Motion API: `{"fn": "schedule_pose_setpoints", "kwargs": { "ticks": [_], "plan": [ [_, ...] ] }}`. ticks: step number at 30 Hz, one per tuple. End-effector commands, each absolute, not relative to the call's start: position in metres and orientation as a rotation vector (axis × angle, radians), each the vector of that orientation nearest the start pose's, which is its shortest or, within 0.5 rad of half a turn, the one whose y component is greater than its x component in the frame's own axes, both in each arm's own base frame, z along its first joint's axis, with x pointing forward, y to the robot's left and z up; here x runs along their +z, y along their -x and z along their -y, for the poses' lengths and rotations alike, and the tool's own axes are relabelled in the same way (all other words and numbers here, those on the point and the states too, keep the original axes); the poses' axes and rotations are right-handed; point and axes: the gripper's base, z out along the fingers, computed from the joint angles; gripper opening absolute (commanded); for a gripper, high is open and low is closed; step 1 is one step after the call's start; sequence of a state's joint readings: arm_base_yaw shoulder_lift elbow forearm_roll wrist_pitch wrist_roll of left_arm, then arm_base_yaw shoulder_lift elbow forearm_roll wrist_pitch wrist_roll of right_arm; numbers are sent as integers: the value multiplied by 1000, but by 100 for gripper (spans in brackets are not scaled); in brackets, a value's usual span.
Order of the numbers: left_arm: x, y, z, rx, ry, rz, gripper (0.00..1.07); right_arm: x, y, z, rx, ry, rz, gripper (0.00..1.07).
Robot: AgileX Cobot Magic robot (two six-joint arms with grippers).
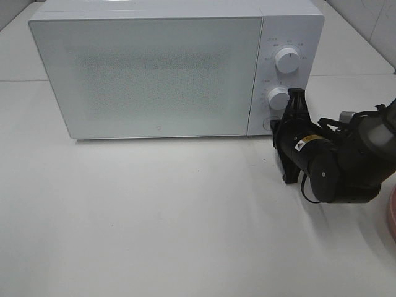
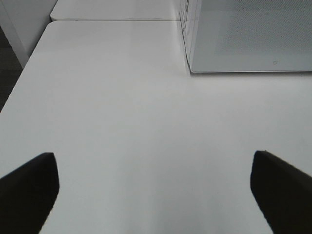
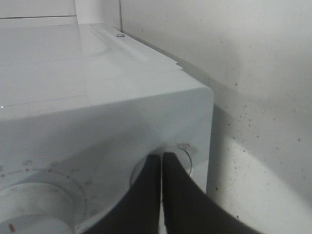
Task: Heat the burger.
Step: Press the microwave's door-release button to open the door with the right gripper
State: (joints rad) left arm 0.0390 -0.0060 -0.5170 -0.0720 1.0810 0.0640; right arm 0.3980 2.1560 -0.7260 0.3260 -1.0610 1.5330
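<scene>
The round button (image 3: 184, 157) at the microwave's (image 1: 148, 74) corner should be pushed straight and gently by the tightly closed right gripper (image 3: 161, 165); the left gripper (image 2: 155, 187) is spread wide, and no burger can be seen.

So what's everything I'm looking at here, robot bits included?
Microwave: one, white, at the back of the table, door shut.
Knobs: two, white, one above the other on the microwave's right-hand panel.
Button: one, white, round, below the lower knob.
Pink thing: one, only a curved edge shows, at the far right of the table.
Table: one, white, under everything.
Right gripper: one, black, shut, tips at the button; contact can't be told.
Left gripper: one, black, open, holding nothing, over bare table.
</scene>
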Motion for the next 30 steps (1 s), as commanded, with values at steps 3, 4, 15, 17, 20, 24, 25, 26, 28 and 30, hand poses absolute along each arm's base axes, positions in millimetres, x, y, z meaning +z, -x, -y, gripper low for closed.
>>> {"fn": "schedule_pose_setpoints", "kwargs": {
  "ticks": [3,4,15,17,20,24,25,26,28,30],
  "plan": [
    [281,11,7,-30,-28,-2009,100,77,-343,-113,1151,-1377,-1480,0],
    [281,11,7,-30,-28,-2009,100,77,-343,-113,1151,-1377,-1480,0],
    [281,11,7,-30,-28,-2009,100,98,-349,-111,1260,-1232,-1276,0],
    [281,11,7,-30,-28,-2009,100,104,-349,-111,1286,-1191,-1228,0],
    [281,11,7,-30,-28,-2009,100,111,-353,-112,1313,-1159,-1182,0],
    [281,11,7,-30,-28,-2009,100,121,-364,-116,1330,-1109,-1139,0],
    [281,11,7,-30,-28,-2009,100,124,-366,-117,1331,-1093,-1127,0],
    [281,11,7,-30,-28,-2009,100,124,-366,-117,1331,-1093,-1127,0],
    [281,11,7,-31,-27,-2010,100,134,-371,-116,1326,-1040,-1057,0],
    [281,11,7,-31,-27,-2011,100,138,-374,-115,1305,-1028,-1021,0]
  ]
}}
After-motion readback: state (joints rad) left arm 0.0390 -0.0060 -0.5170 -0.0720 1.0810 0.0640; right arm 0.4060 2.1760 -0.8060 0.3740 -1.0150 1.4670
